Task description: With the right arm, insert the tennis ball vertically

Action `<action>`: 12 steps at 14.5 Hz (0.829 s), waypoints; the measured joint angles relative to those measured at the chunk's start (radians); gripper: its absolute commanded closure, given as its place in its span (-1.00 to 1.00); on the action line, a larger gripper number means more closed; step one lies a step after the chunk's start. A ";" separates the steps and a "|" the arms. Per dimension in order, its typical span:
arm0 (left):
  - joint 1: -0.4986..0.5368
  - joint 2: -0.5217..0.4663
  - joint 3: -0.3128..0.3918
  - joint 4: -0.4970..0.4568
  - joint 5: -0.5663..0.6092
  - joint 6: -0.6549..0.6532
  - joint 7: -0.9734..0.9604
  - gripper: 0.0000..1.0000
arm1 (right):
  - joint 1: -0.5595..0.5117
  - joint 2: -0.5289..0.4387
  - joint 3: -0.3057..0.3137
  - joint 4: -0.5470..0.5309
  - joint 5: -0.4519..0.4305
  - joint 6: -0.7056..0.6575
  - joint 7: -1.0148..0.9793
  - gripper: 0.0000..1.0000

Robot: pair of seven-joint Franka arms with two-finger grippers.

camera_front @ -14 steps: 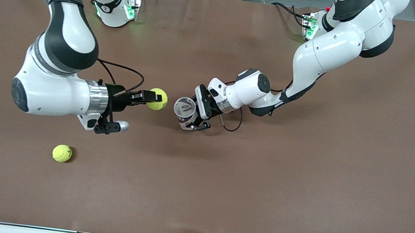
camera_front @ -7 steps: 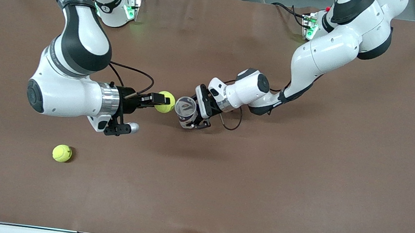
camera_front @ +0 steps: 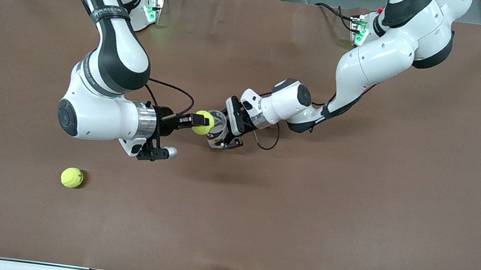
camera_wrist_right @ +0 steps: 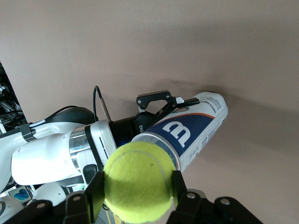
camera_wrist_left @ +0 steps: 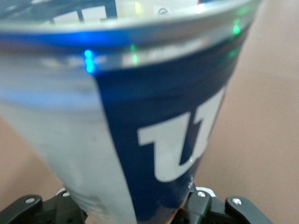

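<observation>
My right gripper (camera_front: 201, 122) is shut on a yellow-green tennis ball (camera_front: 204, 122), holding it sideways over the open mouth of a blue and white ball can (camera_front: 220, 133). In the right wrist view the tennis ball (camera_wrist_right: 138, 184) sits squeezed between both fingers, right in front of the can (camera_wrist_right: 189, 133) and its rim. My left gripper (camera_front: 224, 131) is shut on the can's body and holds it tilted, mouth up, just above the table. The can (camera_wrist_left: 140, 116) fills the left wrist view, with my left gripper (camera_wrist_left: 135, 212) at its lower part.
A second tennis ball (camera_front: 72, 177) lies loose on the brown table (camera_front: 327, 210), nearer the front camera and toward the right arm's end. The two arm bases stand along the table's back edge.
My right arm has carried the ball toward the left arm's end, from a gap away to the can's mouth. The left arm and the can have barely shifted.
</observation>
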 measured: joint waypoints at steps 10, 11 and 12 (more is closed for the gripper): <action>-0.012 -0.002 0.018 0.002 0.054 0.010 0.007 -0.44 | 0.008 0.010 0.000 -0.017 0.000 -0.050 0.026 0.27; -0.012 -0.002 0.019 0.002 0.054 0.011 0.007 -0.44 | 0.009 0.010 0.000 -0.017 0.000 -0.054 0.028 0.27; -0.012 -0.002 0.019 0.002 0.054 0.011 0.007 -0.45 | 0.011 0.009 0.000 -0.017 0.000 -0.055 0.029 0.27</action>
